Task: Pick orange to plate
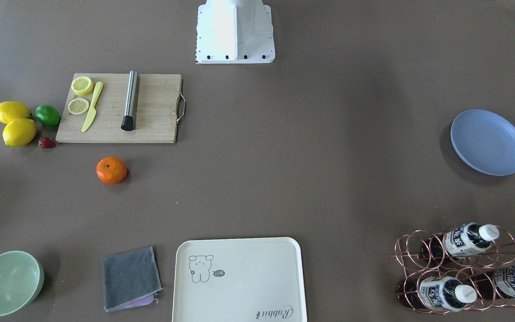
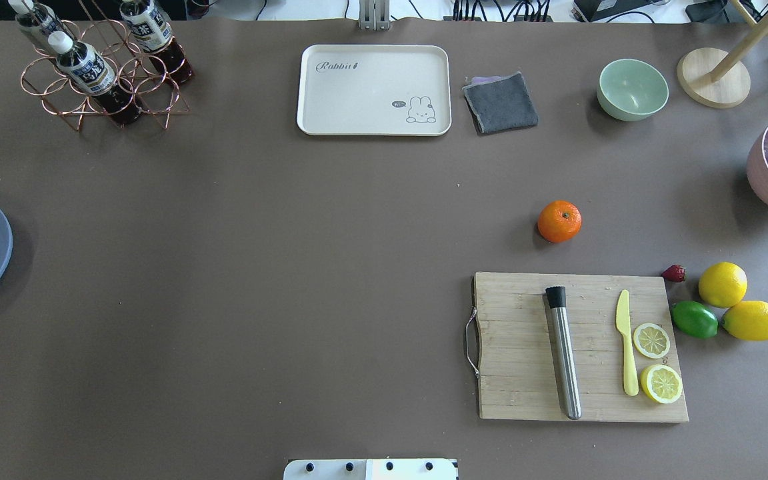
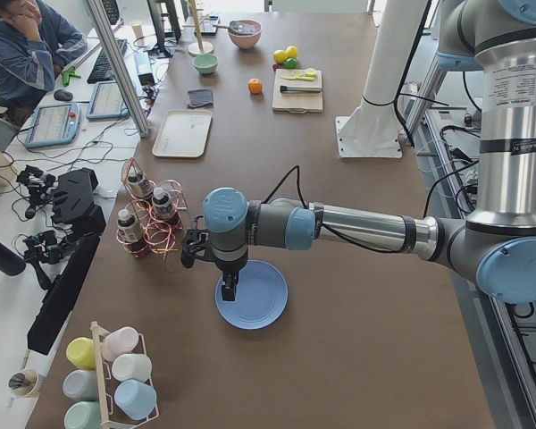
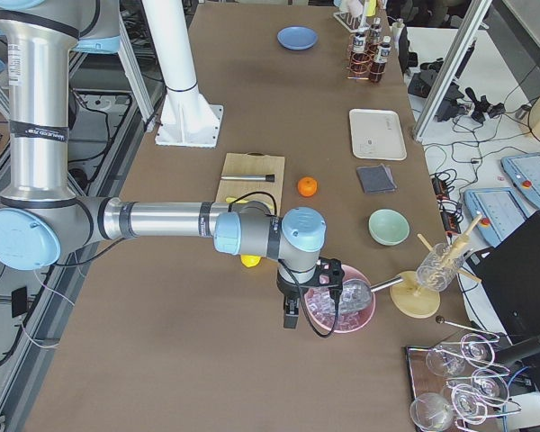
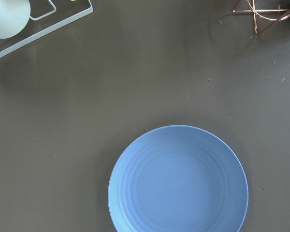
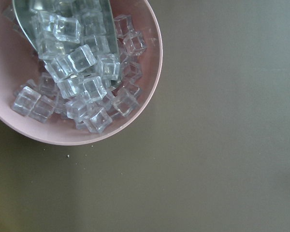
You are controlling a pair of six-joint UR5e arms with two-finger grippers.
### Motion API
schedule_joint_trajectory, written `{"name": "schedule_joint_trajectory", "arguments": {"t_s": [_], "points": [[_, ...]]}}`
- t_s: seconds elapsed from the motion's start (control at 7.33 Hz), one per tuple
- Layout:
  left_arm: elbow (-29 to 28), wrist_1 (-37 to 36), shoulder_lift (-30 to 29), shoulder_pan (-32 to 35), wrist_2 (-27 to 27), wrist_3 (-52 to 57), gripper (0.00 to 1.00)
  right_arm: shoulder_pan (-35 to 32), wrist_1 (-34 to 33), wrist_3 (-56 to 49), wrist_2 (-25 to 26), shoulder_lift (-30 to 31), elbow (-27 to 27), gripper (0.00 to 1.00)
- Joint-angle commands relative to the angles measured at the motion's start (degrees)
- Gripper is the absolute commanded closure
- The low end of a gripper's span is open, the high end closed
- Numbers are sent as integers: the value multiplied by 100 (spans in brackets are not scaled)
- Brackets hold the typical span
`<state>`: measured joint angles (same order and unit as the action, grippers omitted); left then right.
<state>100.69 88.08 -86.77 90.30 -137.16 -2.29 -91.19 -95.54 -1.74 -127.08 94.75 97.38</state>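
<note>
I see the orange (image 2: 559,221) sitting alone on the brown table (image 2: 291,267), on the robot's right half, just off the far edge of the board (image 2: 517,347) and not touching it. A strawberry (image 2: 675,273), two lemons (image 2: 723,284) and a lime (image 2: 694,319) cluster off the board's right end, near the orange but apart from it. On the board lie a steel rod (image 2: 564,353), a yellow knife (image 2: 626,347) and two lemon slices (image 2: 651,340). Beyond the orange, along the far edge, stand a cream tray (image 2: 371,123), a grey cloth (image 2: 501,102) and a green bowl (image 2: 632,89). The plate (image 1: 488,142) lies at the table's left end, well apart from the orange, with nothing on it; a copper rack (image 2: 91,87) of bottles stands near it. The left gripper (image 3: 228,288) hangs over the plate's rim on the rack side, and its wrist camera looks straight down on the plate. The right gripper (image 4: 290,317) hangs at the opposite end, beside a pink bowl (image 6: 63,137) of ice cubes (image 6: 82,72), with the lemons and lime off to one side, by the board. I get each gripper only from a side camera, so I cannot tell whether either is open or closed.
</note>
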Motion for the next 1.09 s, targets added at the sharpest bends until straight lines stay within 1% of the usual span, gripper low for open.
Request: {"name": "schedule_joint_trajectory", "arguments": {"t_s": [0.0, 0.14, 0.41, 0.68, 0.95], "points": [[38, 312, 46, 32, 5, 1, 2, 152, 0, -37, -9, 0, 44, 0], [-14, 480, 72, 32, -4, 1, 2, 189, 0, -37, -1, -9, 61, 0], [47, 552, 63, 32, -4, 1, 2, 198, 0, -19, -1, -9, 62, 0], [21, 876, 81, 32, 5, 1, 2, 198, 0, -28, 17, -202, 88, 0], [21, 886, 29, 41, -4, 1, 2, 198, 0, -28, 8, -272, 88, 0]]}}
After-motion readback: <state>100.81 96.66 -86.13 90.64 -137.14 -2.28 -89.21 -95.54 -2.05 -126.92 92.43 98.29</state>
